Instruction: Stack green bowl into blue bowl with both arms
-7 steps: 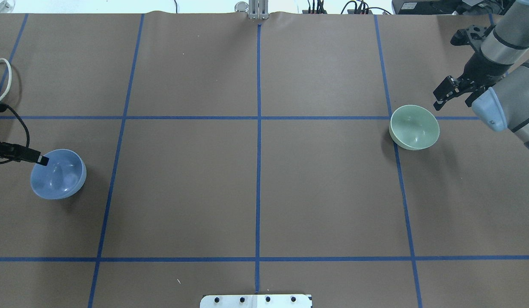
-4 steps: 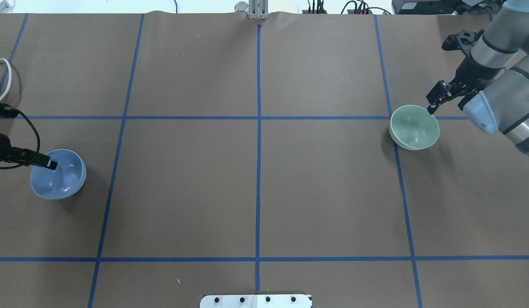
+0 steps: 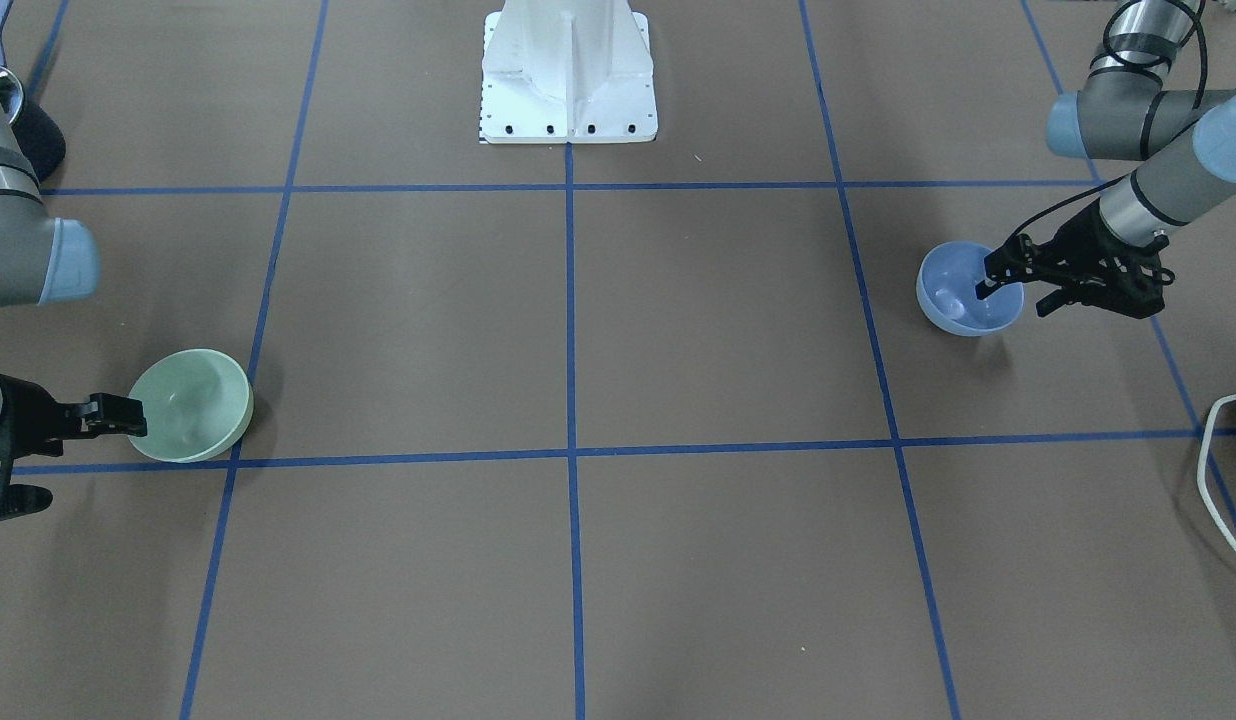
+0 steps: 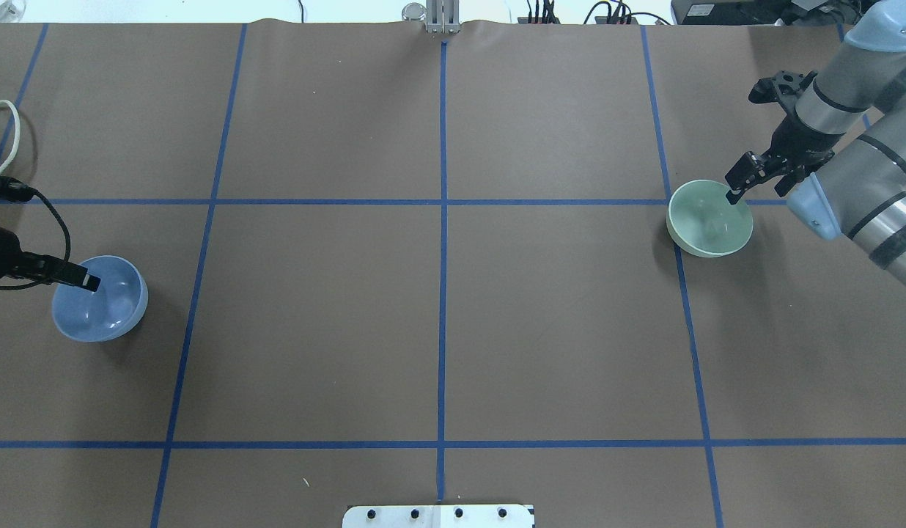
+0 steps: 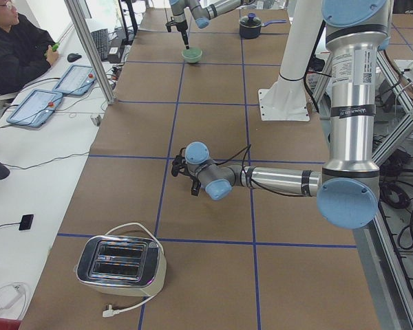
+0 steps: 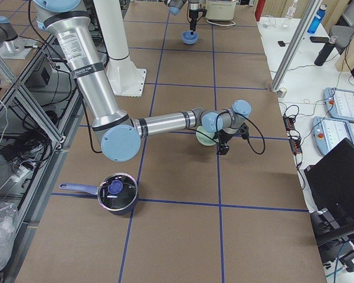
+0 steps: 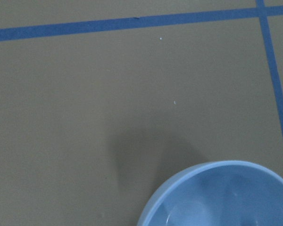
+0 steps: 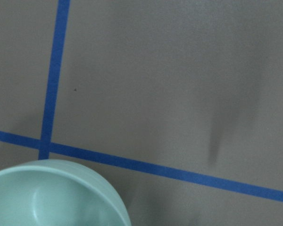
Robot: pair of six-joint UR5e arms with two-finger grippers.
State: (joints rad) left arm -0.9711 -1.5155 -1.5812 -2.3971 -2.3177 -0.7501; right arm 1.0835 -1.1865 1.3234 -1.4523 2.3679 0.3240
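your left gripper [image 3: 1012, 300] stands open astride the blue bowl [image 3: 953, 295] rim; right gripper [image 3: 93, 458] is open at the green bowl [image 3: 193, 405] rim; neither holds anything; the bowls sit well apart; a shallow pinch on a glossy rim could tip or slip it.

I read the overhead view from behind the robot, looking forward and down; the base [image 4: 438, 515] sits at 6 o'clock. The front-facing view looks steeply down from the opposite side, with the base at 12 o'clock. Both cover the same taped table [image 4: 314, 330]. The side views look along it from each end, farther off. Each wrist camera sits close over the mat: the left shows the blue bowl [image 7: 221, 197] at 5 o'clock, the right the green bowl [image 8: 52, 197] at 7 o'clock.
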